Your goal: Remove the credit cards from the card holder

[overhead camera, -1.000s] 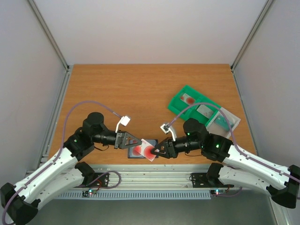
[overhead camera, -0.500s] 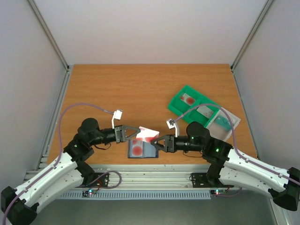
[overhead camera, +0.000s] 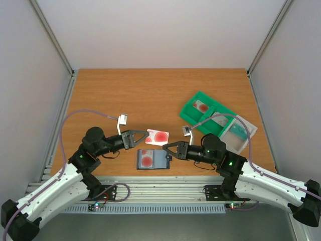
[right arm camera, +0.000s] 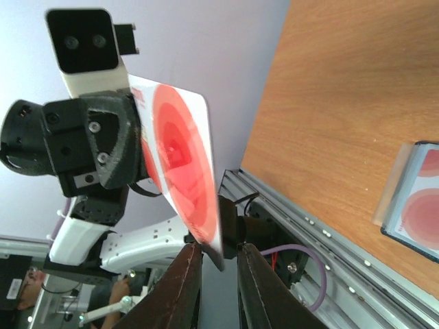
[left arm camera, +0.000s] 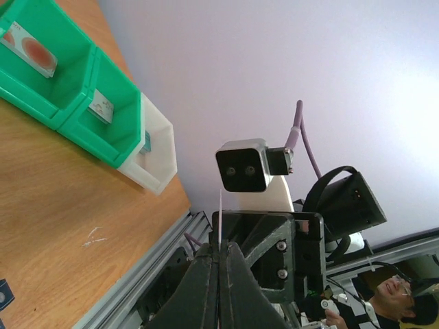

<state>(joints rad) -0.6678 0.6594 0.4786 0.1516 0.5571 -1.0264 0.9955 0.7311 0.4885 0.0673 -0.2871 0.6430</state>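
My left gripper point(overhead camera: 145, 135) is shut on a whitish credit card with a red blotch point(overhead camera: 158, 136) and holds it in the air beyond the card holder. The slate-blue card holder point(overhead camera: 154, 159) lies open near the table's front edge, another red-blotched card point(overhead camera: 146, 159) in its left panel. My right gripper point(overhead camera: 167, 146) is open, just right of the held card. In the right wrist view the held card point(right arm camera: 182, 161) has its lower corner between my open fingers point(right arm camera: 255, 274); the holder point(right arm camera: 415, 205) lies at right. In the left wrist view the card point(left arm camera: 220, 216) shows edge-on in my shut gripper point(left arm camera: 221, 245).
A green compartmented tray point(overhead camera: 190, 111) with a clear end bin point(overhead camera: 245, 131) stands at the back right, a card point(overhead camera: 202, 106) in its far compartment and another point(overhead camera: 219, 119) beside it. It also shows in the left wrist view point(left arm camera: 68, 103). The rail point(overhead camera: 160, 188) runs along the front edge.
My left gripper has moved the red-blotched card from above the holder and lifted it away from the front edge. My right gripper has left the holder and narrowed its opening beside the card.
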